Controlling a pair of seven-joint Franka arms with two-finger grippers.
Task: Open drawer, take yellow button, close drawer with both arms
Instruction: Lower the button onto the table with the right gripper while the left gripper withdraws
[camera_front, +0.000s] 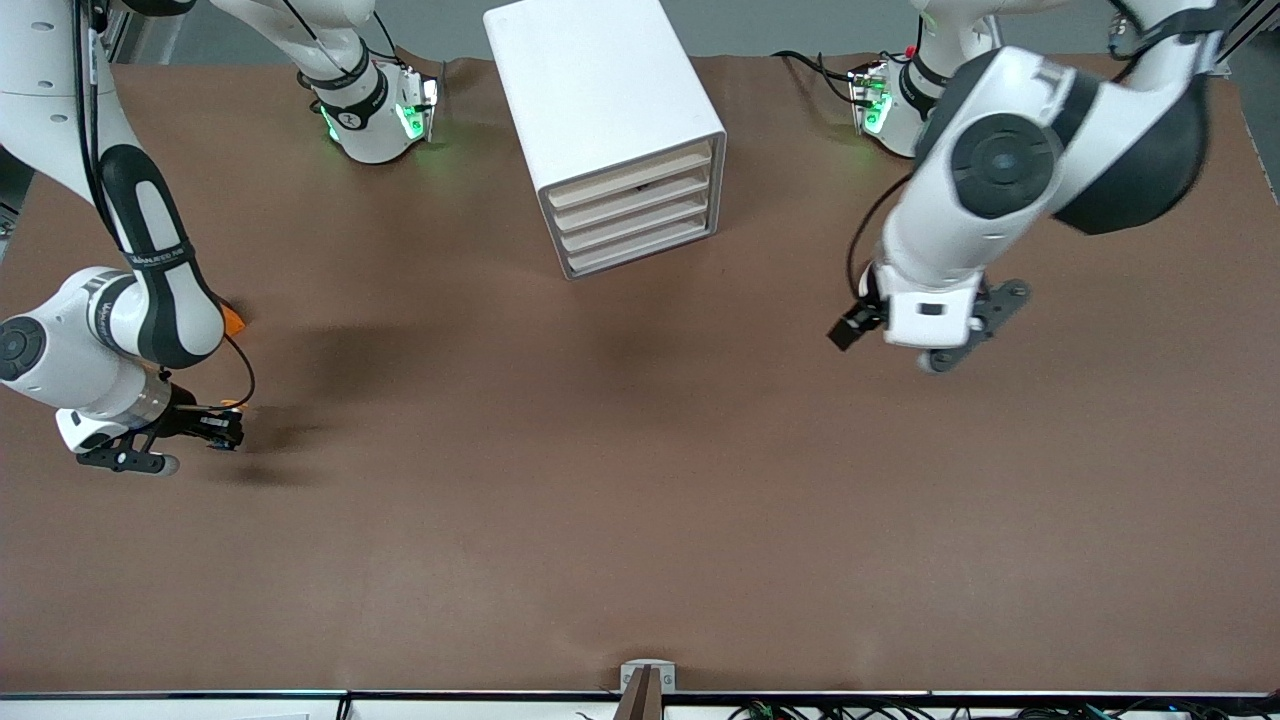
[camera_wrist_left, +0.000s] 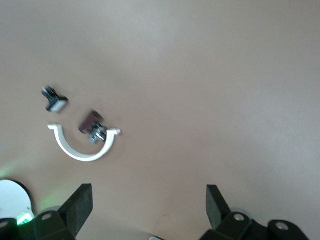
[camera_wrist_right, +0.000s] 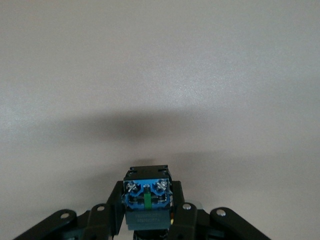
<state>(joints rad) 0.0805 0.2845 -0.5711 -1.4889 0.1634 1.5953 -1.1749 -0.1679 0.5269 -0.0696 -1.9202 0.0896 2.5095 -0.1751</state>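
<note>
At lower left, the button (camera_wrist_right: 146, 200) is clamped in the right gripper (camera_front: 215, 432), carried clear of the closed drawer (camera_front: 630, 180); the left gripper (camera_wrist_left: 149, 202) hangs spread, unused.

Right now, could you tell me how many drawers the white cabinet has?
4, stacked in the cabinet: the top drawer with a small dark mark, then the second, third and bottom. All look shut.

Brown table (camera_front: 640, 480), matte cover. On it: white 4-drawer cabinet (camera_front: 610, 130), upper centre of frame, drawers shut; white half-ring clip (camera_wrist_left: 82, 145), maroon cylinder pc (camera_wrist_left: 91, 126) and sm. black/grey part (camera_wrist_left: 54, 99), left of left wrist frame.
</note>
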